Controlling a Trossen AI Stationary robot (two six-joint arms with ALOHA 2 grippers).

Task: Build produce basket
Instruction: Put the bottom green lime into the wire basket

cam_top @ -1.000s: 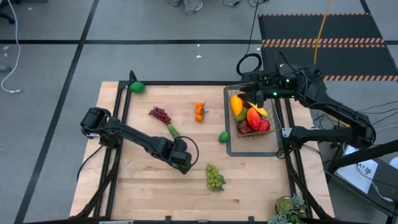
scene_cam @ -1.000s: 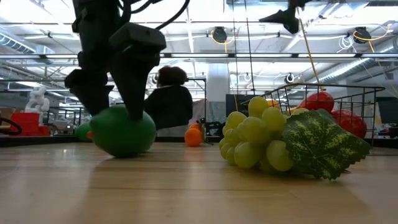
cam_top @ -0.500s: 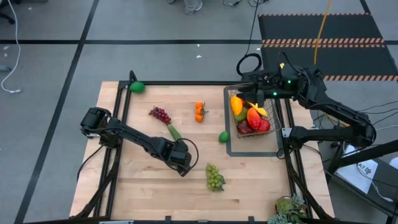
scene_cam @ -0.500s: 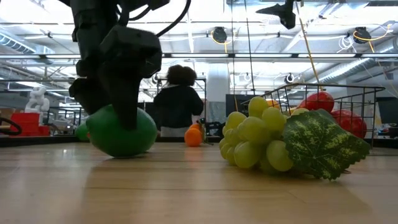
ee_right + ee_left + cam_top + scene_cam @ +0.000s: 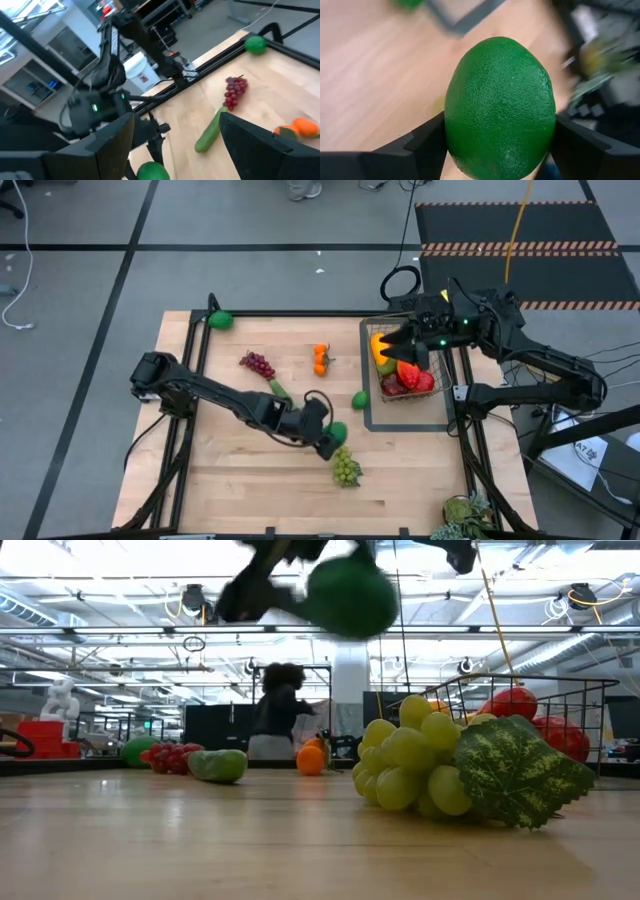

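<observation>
wooden table (image 5: 240,480): pale plank top with a dark tray frame (image 5: 372,420) at its right side.
left arm: reaches across the table's middle; left gripper (image 5: 330,438) clamped on a dark green lime (image 5: 500,107), a finger (image 5: 427,142) pressed to each side, raised clear of the tabletop just above the green grapes.
right arm: right gripper (image 5: 400,343) over the basket with its jaws parted and nothing between them.
basket (image 5: 405,370): dark wire mesh, standing inside the tray frame; holds a yellow piece (image 5: 380,345) and red pieces (image 5: 410,375), packed together.
green grapes (image 5: 415,765): bunch with a leaf, lying on the table nearest the low camera.
cucumber (image 5: 279,391): lying flat, left of centre.
purple grapes (image 5: 257,364): just beside the cucumber's far end.
oranges (image 5: 321,358): two, touching, near the table's far middle.
second lime (image 5: 359,399): on the wood just outside the tray frame.
third green fruit (image 5: 221,320): at the far left corner.
person (image 5: 275,715): in the room beyond, seen from behind.
</observation>
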